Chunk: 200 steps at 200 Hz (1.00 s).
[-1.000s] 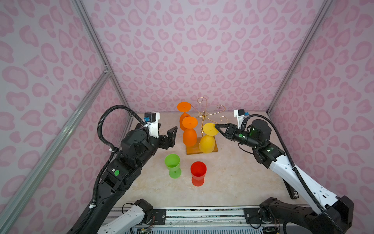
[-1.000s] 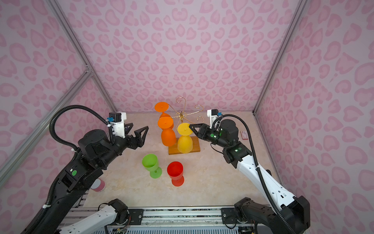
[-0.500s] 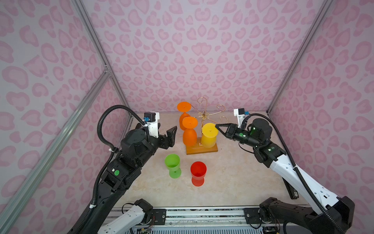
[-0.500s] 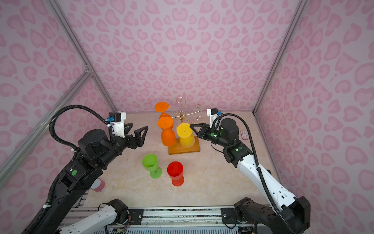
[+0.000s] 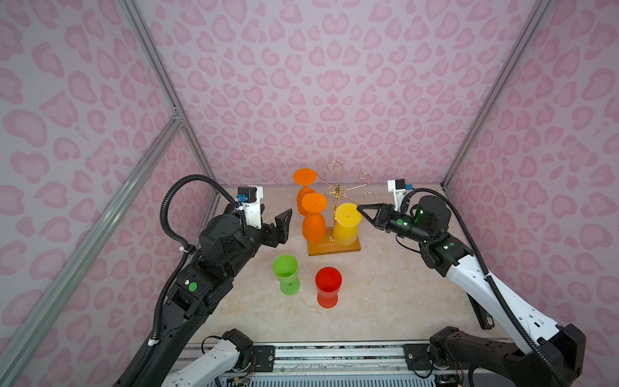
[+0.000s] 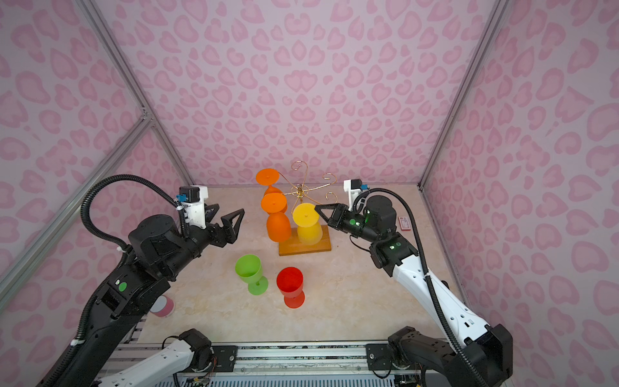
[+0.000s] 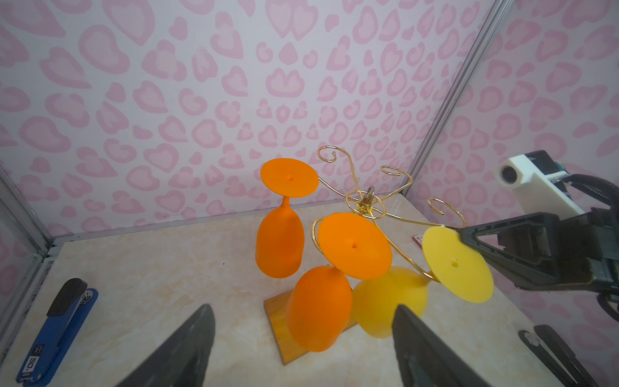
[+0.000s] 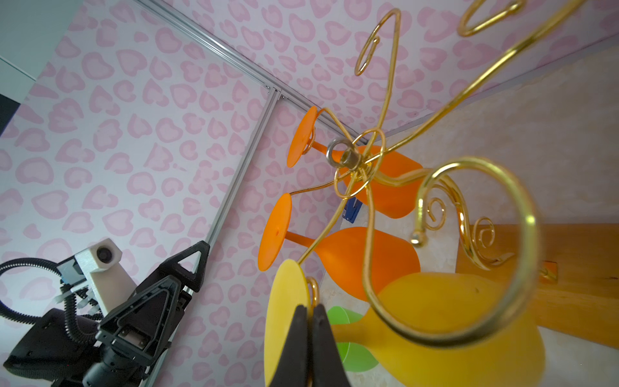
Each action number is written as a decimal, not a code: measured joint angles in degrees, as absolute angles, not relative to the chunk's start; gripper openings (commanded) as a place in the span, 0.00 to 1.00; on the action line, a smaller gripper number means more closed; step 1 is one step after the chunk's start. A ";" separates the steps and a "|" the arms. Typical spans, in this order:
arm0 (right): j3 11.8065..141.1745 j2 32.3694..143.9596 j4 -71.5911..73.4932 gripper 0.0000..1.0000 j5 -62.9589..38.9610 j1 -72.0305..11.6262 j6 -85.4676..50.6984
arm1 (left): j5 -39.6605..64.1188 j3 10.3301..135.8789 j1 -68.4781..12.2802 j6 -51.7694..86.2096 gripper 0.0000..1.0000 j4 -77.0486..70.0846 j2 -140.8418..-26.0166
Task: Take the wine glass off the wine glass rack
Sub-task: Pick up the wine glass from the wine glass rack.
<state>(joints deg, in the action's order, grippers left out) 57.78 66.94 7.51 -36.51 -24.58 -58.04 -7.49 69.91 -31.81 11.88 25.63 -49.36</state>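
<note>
- Red wine glass stands upright on the table, nearest the arm bases. Its bowl opens upward and only its own red inside shows.
- Green wine glass stands upright just beside it, on the left-arm side. Only green shows inside its bowl.
- Left gripper hangs over the table beside the rack with its claw spread wide, touching nothing.
- Wine glass rack sits mid-table: a wooden base with gold wire curls fanning out from a central post. Three glasses hang on it upside down, feet in the curls.
- Yellow wine glass is on the rack's near curl on the right-arm side. Its bowl is mouth-down over the base; can't tell if they touch.
- Right gripper has its claw pressed together at the rim of the yellow foot, right by the wire curl. Can't tell if foot or wire is caught between the fingers.
- Near orange wine glass hangs next to the yellow one, bowls close together.
- Far orange wine glass hangs on the rear curl, close to the back wall.
</note>
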 measured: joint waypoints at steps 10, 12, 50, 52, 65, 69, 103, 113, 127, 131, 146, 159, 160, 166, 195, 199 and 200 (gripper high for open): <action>57.01 66.87 8.97 0.00 -37.26 -24.03 -59.57 | -7.46 69.89 -31.77 11.88 0.85 25.63 -49.28; 56.86 66.85 9.30 0.00 -37.41 -23.92 -59.81 | -7.46 69.89 -31.77 11.88 0.85 25.63 -49.28; 55.55 66.28 13.06 0.00 -38.72 -22.85 -64.16 | -7.46 69.80 -31.59 11.88 0.85 25.61 -49.15; 55.51 66.26 13.23 0.00 -38.81 -22.85 -64.38 | -7.46 69.78 -31.59 11.88 0.85 25.61 -49.15; 55.46 66.19 14.13 0.00 -39.24 -22.76 -65.49 | -7.44 69.71 -31.59 11.90 0.85 25.63 -49.17; 55.44 66.17 14.39 0.00 -39.33 -22.76 -65.60 | -7.44 69.71 -31.59 11.90 0.85 25.63 -49.17; 55.09 65.98 16.84 0.00 -40.21 -22.76 -68.01 | -7.29 69.56 -31.51 11.90 0.85 25.61 -49.10; 55.07 65.98 17.26 0.00 -40.56 -22.76 -68.45 | -7.29 69.56 -31.51 11.90 0.85 25.61 -49.06; 55.07 65.93 17.76 0.00 -40.58 -22.85 -68.93 | -7.29 69.56 -31.51 11.90 0.85 25.61 -48.93; 55.07 65.91 17.89 0.00 -40.58 -22.90 -69.08 | -7.29 69.56 -31.51 11.90 0.85 25.61 -48.90; 55.07 65.87 18.11 0.00 -40.58 -23.18 -69.43 | -7.29 69.56 -31.46 11.90 0.85 25.61 -48.86; 55.07 65.89 18.11 0.00 -40.58 -23.64 -69.43 | -7.29 69.56 -31.44 11.92 0.85 25.61 -48.86; 55.07 65.89 18.11 0.00 -40.58 -23.70 -69.43 | -7.29 69.56 -31.44 11.92 0.85 25.61 -48.86; 55.07 65.93 18.13 0.00 -40.58 -23.99 -69.43 | -7.29 69.56 -31.44 11.92 0.85 25.61 -48.86; 55.31 66.67 18.20 0.00 -40.56 -25.26 -69.43 | -7.27 69.43 -31.44 11.92 0.85 25.63 -48.73; 55.35 66.78 18.13 0.00 -40.58 -25.45 -69.43 | -7.27 69.43 -31.44 11.92 0.85 25.61 -48.73; 55.37 66.81 18.11 0.00 -40.58 -25.50 -69.43 | -7.27 69.43 -31.44 11.92 0.85 25.61 -48.71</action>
<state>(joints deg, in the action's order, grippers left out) 55.37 66.81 18.11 -40.58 -25.50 -69.43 -7.27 69.43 -31.44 11.92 25.61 -48.71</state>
